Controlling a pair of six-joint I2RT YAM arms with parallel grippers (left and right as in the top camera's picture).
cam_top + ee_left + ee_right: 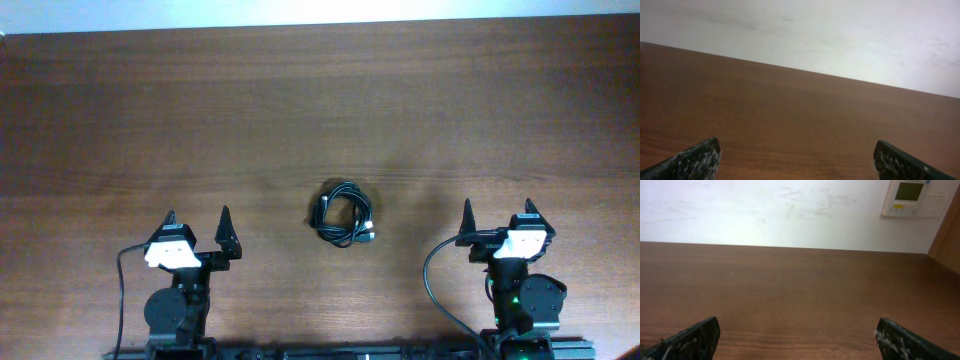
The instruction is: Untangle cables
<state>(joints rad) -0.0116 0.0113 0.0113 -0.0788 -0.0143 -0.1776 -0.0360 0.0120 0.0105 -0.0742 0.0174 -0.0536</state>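
Note:
The cables (343,212) lie as one small knotted black coil with a metallic plug tip, on the wooden table (300,110) between the two arms. My left gripper (197,219) is open and empty at the front left, well left of the coil. My right gripper (497,208) is open and empty at the front right, well right of the coil. The left wrist view shows its fingers (797,155) spread over bare wood. The right wrist view shows its fingers (797,332) spread over bare wood. The coil is out of both wrist views.
A white wall runs behind the table's far edge (790,246). A wall control panel (907,196) hangs at the upper right of the right wrist view. Thick black arm wires (432,280) loop by the right arm base.

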